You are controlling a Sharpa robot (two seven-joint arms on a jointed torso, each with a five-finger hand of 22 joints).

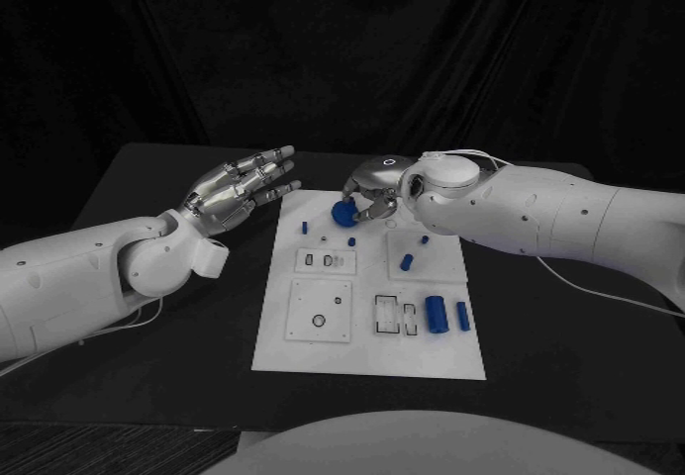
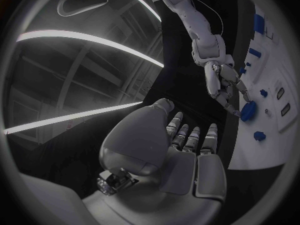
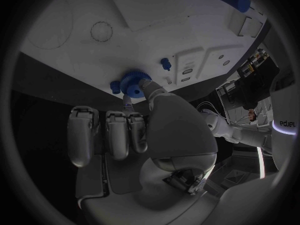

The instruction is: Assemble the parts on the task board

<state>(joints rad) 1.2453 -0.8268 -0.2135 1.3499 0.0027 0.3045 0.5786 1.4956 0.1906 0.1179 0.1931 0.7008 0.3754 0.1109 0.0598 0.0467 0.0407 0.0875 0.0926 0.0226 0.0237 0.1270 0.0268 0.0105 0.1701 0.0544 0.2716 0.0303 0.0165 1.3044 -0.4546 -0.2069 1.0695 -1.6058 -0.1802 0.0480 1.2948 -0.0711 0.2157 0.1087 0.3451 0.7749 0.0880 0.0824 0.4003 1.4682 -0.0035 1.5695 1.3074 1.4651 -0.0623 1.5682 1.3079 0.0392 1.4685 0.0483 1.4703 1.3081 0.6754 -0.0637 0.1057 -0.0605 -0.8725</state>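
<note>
The white task board [image 1: 368, 356] lies in the middle of the black table. My right hand [image 1: 377, 186] hovers over its far end and pinches a round blue toothed part [image 1: 344, 215] between thumb and fingertip. The right wrist view shows that part [image 3: 132, 83] at the tips of the right hand [image 3: 144, 130], just above the board [image 3: 144, 5] and beside a small blue peg [image 3: 115, 86]. My left hand [image 1: 243, 188] is raised beside the board's far left corner, fingers spread and holding nothing. In the left wrist view the left hand [image 2: 181, 150] points toward the right hand [image 2: 225, 85].
Short blue pegs [image 1: 304, 227] [image 1: 424, 238] [image 1: 407, 262] stand on the far half of the board. Two blue cylinders [image 1: 436, 316] [image 1: 462, 316] lie at its near right, beside rectangular slots [image 1: 387, 313]. A ring recess [image 1: 319, 321] sits near left. A cable runs along the right arm.
</note>
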